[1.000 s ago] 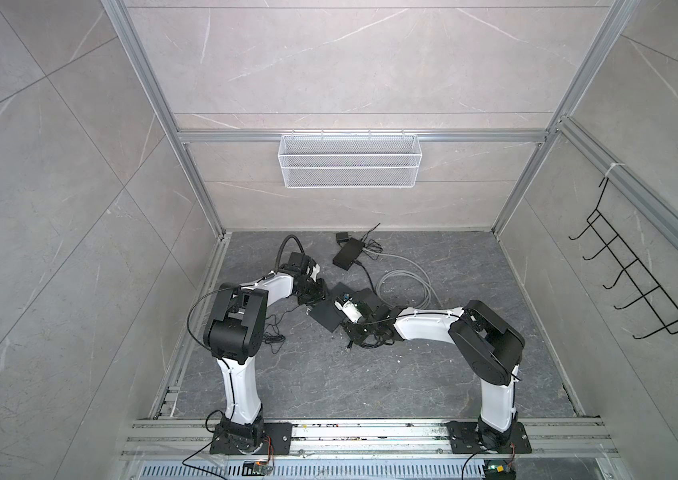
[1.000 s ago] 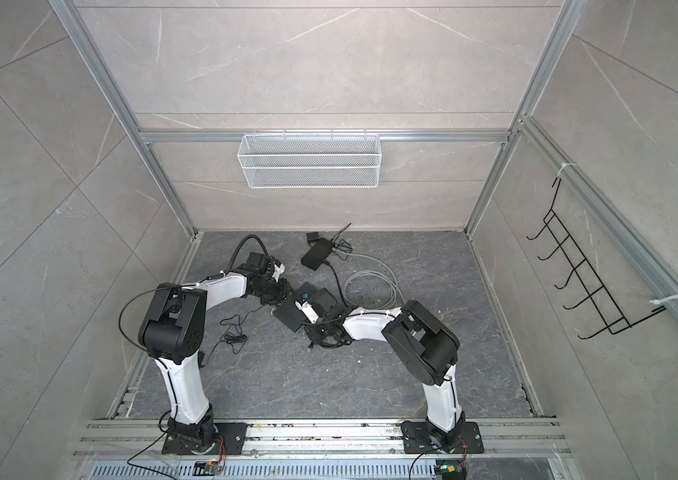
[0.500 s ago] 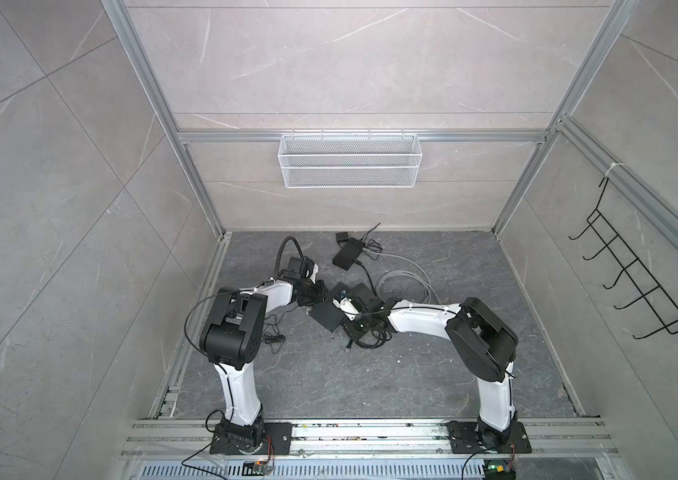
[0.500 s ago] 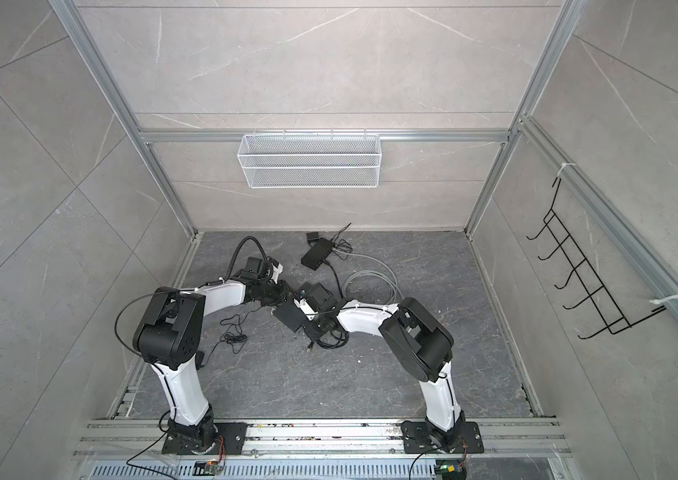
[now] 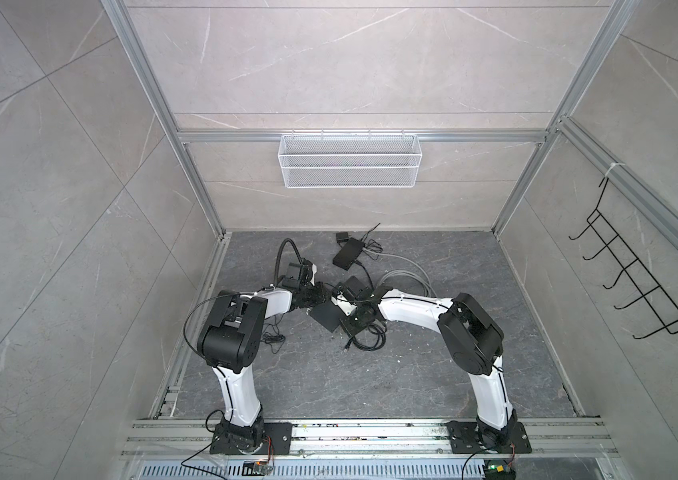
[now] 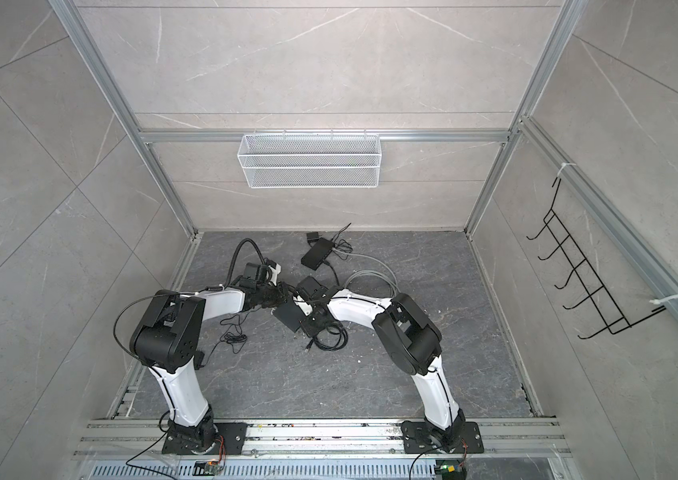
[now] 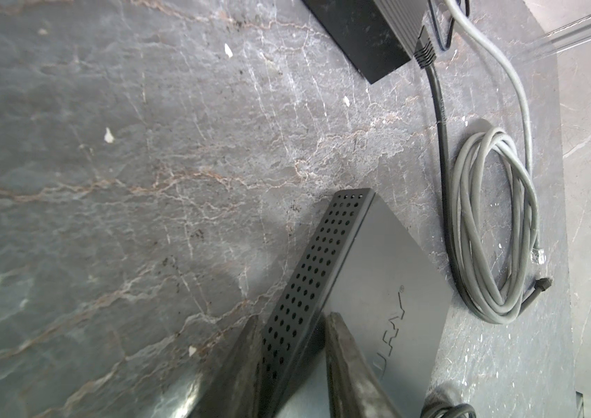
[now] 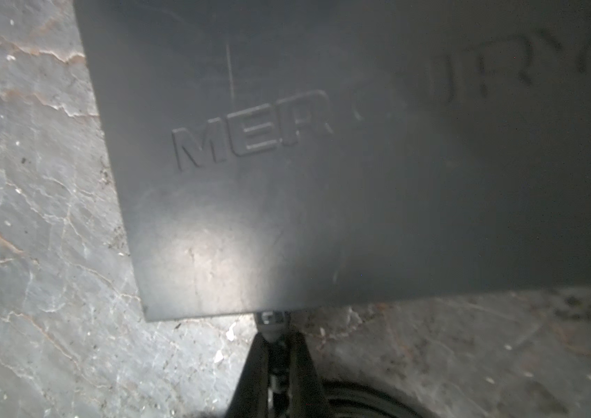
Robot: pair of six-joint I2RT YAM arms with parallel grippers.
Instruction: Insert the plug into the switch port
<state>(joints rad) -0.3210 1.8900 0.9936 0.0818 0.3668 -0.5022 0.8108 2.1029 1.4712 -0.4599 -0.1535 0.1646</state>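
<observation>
The switch [image 5: 326,321] [image 6: 288,319] is a flat black box lying between my two grippers in both top views. My left gripper [image 7: 292,327] [image 5: 320,303] is shut on the switch [image 7: 377,275] with its perforated side between the jaws. My right gripper [image 8: 274,342] [image 5: 345,321] is shut on the plug [image 8: 273,319], a small connector on a black cable. The plug's tip meets the edge of the switch [image 8: 323,181], which bears raised lettering on top. The port face is hidden below that edge.
A second black box [image 5: 347,253] [image 7: 363,32] with cables plugged in lies farther back. A coiled grey cable [image 7: 493,224] [image 5: 408,278] lies beside the switch, and a black cable loop [image 5: 366,340] under my right wrist. A wire basket [image 5: 349,160] hangs on the back wall.
My left jaws have narrowed onto the switch's side. The right arm has shifted a little to the left, toward the switch, with the plug held.
</observation>
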